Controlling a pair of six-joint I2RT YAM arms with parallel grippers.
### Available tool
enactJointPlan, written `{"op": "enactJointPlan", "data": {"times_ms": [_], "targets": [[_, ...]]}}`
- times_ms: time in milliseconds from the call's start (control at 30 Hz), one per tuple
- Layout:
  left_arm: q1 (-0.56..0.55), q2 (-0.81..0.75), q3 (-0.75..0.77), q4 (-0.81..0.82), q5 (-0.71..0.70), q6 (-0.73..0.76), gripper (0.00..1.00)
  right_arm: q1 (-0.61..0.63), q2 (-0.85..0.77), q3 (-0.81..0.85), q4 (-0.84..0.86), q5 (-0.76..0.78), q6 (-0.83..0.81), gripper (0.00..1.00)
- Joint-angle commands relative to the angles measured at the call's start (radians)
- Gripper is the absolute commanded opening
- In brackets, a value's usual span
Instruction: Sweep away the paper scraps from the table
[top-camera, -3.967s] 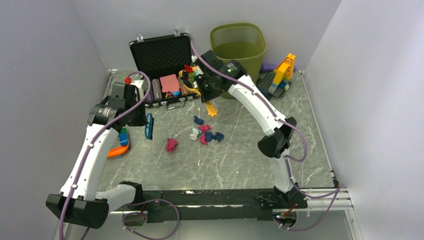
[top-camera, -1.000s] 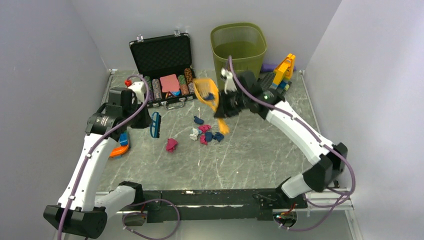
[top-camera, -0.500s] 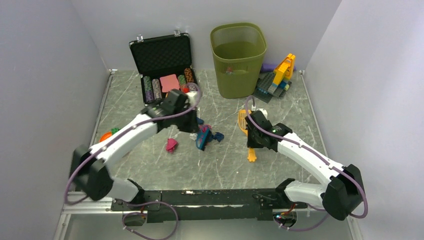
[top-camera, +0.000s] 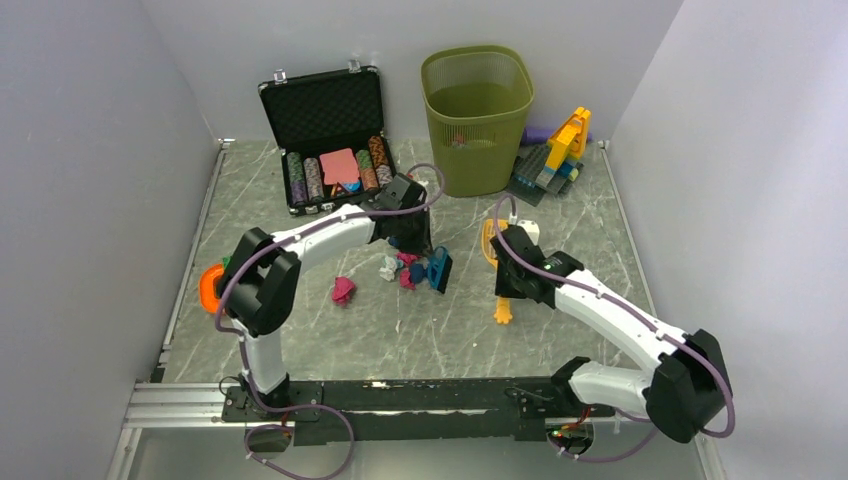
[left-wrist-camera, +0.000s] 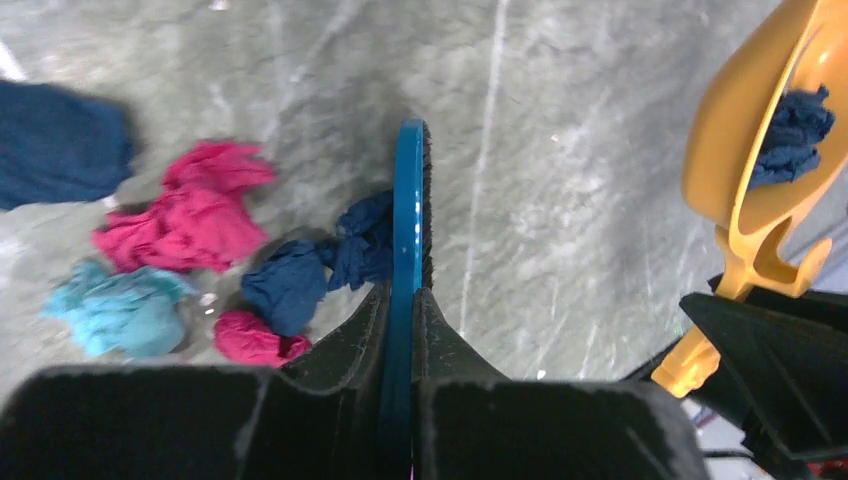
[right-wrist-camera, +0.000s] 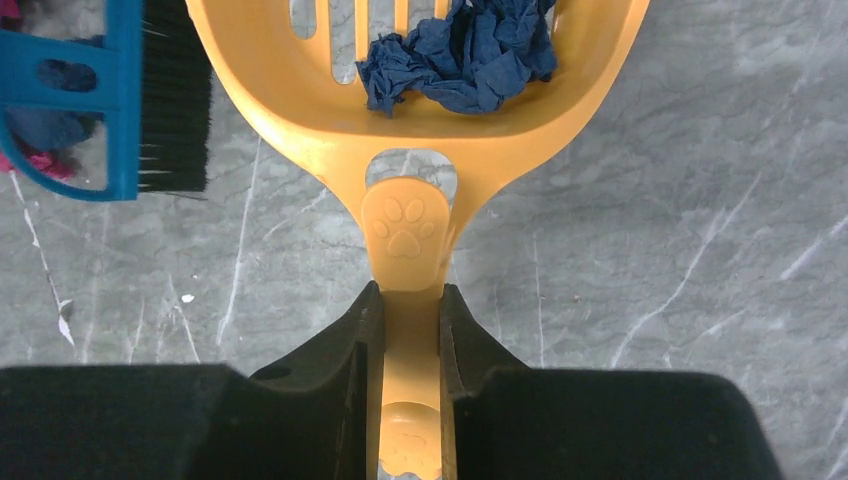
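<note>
Several paper scraps (top-camera: 405, 268) in pink, navy, teal and white lie bunched at the middle of the table (top-camera: 330, 340). One pink scrap (top-camera: 343, 290) lies apart to their left. My left gripper (top-camera: 422, 250) is shut on a blue brush (top-camera: 438, 270), which stands just right of the bunch. In the left wrist view the brush (left-wrist-camera: 408, 230) touches the navy scraps (left-wrist-camera: 300, 280). My right gripper (right-wrist-camera: 408, 295) is shut on the handle of an orange scoop (right-wrist-camera: 400, 100). The scoop rests on the table right of the brush, and a navy scrap (right-wrist-camera: 460, 50) lies in it.
A green bin (top-camera: 477, 110) stands at the back. An open black case of poker chips (top-camera: 330, 130) is to its left and toy bricks (top-camera: 555, 155) to its right. An orange object (top-camera: 210, 285) lies at the left edge.
The left arm has carried the brush from the left side across the scraps to their right side. The right arm brought the scoop down from near the bin.
</note>
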Motion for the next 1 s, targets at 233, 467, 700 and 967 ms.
{"op": "enactJointPlan", "data": {"times_ms": [233, 467, 700, 967], "targets": [[0.214, -0.280, -0.297, -0.078, -0.183, -0.028, 0.00, 0.079, 0.239, 0.024, 0.202, -0.045, -0.015, 0.00], [0.224, -0.512, -0.378, -0.142, -0.217, 0.002, 0.00, 0.139, 0.418, 0.136, 0.234, 0.005, -0.066, 0.00], [0.224, -0.664, -0.366, -0.197, -0.226, 0.042, 0.00, 0.179, 0.563, 0.235, 0.225, 0.085, -0.074, 0.20], [0.225, -0.739, -0.360, -0.219, -0.180, 0.059, 0.00, 0.238, 0.480, 0.139, 0.320, 0.162, -0.049, 0.61]]}}
